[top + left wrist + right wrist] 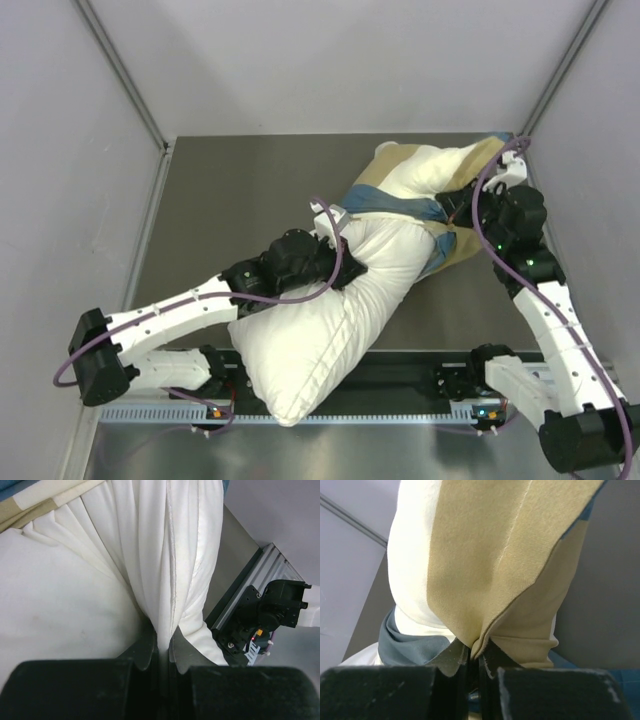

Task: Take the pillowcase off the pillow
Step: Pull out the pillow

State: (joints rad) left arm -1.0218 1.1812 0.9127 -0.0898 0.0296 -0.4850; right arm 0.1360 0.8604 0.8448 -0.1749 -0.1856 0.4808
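My left gripper [161, 652] pinches a gathered fold of the pillow [320, 330], which lies slantwise from the table's [230, 200] near edge toward its far right corner. My right gripper [475, 652] is clenched on a tan fold of the pillowcase [395, 205], which is bunched around the pillow's far end.

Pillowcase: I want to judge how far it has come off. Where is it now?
In the top view the pillowcase is bunched around the far right end of the pillow, its tan edge pinched by the right gripper.
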